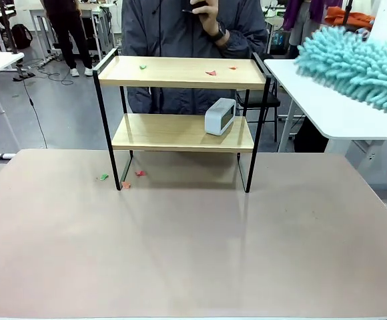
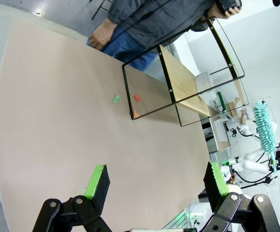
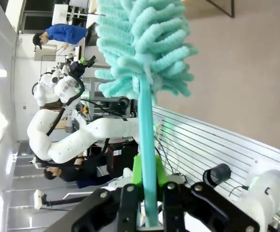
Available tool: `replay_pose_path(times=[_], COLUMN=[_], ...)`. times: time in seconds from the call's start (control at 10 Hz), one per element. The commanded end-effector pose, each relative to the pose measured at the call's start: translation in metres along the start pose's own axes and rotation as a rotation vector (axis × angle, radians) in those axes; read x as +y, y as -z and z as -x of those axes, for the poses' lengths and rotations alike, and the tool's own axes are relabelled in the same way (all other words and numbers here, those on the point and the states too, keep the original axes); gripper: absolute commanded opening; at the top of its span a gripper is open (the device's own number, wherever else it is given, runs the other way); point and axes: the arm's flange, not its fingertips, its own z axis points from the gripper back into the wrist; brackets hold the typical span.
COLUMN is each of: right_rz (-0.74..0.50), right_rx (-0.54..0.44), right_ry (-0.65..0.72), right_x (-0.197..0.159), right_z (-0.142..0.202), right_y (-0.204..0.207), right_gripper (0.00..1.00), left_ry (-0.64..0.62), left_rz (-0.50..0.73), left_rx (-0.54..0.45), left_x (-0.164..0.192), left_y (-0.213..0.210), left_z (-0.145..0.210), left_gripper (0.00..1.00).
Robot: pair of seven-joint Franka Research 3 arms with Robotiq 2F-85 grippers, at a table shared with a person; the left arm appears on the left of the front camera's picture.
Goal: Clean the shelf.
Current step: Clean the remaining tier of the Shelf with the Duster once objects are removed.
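left end effector (image 2: pixel 155 180): jaws spread wide, nothing between the green pads, poised above the surface (image 2: pixel 58 121)
right end effector (image 3: pixel 148 171): clamped tight on the teal handle (image 3: pixel 147 121) of a duster (image 3: pixel 140 43), whose fluffy head lay well beyond the fingertips
shelf (image 1: pixel 180 72): stood on the surface well ahead of the left end effector
top board: carried three small scraps (image 1: pixel 211 73), green, red and orange
lower board: held a small white clock (image 1: pixel 219 116)
loose scraps (image 1: pixel 103 177): lay on the surface by the shelf's legs, between it and the left end effector
person (image 1: pixel 180 33): stood beyond the shelf, far from both
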Motion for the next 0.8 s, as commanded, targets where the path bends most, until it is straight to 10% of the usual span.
replay_pose_path(times=[0.0,0.7], right_rz=[0.026,0.363], right_rx=[0.005,-0.147], right_ry=[-0.014,0.013], right_x=[0.011,0.156], right_z=[-0.001,-0.135], right_y=[0.006,0.134], right_gripper=[0.12,0.12], left_ry=[0.024,0.024], left_rz=[0.02,0.02], left_rx=[-0.016,-0.016], left_x=[0.0,0.0], left_y=[0.001,0.001], left_z=[-0.001,-0.001], left_gripper=[1.0,1.0])
